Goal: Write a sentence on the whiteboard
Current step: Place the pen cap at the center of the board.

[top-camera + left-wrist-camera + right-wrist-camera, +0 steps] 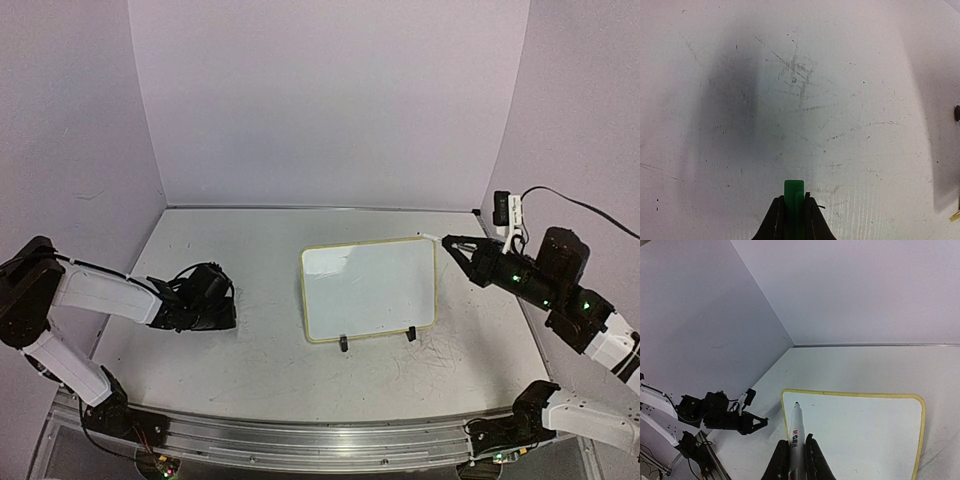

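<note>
The whiteboard [370, 290] lies at the table's middle, with a pale-yellow frame and two black clip feet [343, 343] on its near edge. Its surface is plain white with a faint smudge. It also shows in the right wrist view [860, 425]. My right gripper [452, 244] hovers by the board's far right corner, shut on a white marker [795, 420] whose dark tip points out over the board. In its own view the right gripper [795, 441] grips the marker's barrel. My left gripper [225, 305] sits low over the table left of the board, shut [794, 202] on a small green piece [793, 192].
The grey table [230, 360] is scuffed with dark marks [797, 80]. Lilac walls close the left, back and right. A metal rail [300, 440] runs along the near edge between the arm bases. The left arm [715, 415] shows in the right wrist view.
</note>
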